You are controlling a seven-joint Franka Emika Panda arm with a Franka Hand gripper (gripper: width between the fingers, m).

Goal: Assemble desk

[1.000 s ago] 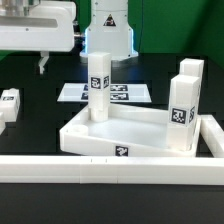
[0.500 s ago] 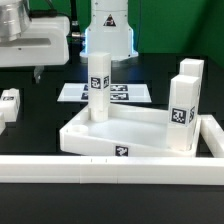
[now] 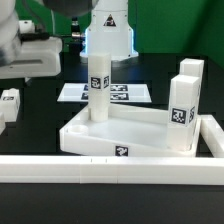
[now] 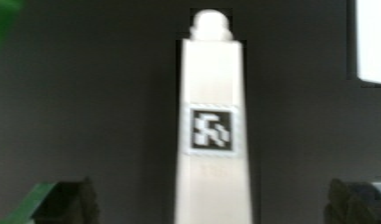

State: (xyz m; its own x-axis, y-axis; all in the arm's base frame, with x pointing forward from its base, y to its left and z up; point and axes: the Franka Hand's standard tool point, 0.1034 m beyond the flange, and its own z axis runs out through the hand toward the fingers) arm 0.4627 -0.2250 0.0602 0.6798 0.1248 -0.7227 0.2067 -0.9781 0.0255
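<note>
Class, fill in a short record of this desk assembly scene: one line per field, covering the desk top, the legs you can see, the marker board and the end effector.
Desk top: white tray, rim up, on the black table
Standing legs: one in a far corner of the top; one at the exterior view's right
Loose leg: one at the exterior view's left edge; a leg lies below the wrist camera
Marker board: flat behind the top
End effector: open, holding nothing

The exterior view looks low across the table (image 3: 40, 130) toward the arm's base (image 3: 108, 35), close to the desk top (image 3: 120, 135); the wrist view looks down at a slant, near, on a lying leg (image 4: 212, 150). Whether that leg appears in both views cannot be told.
</note>
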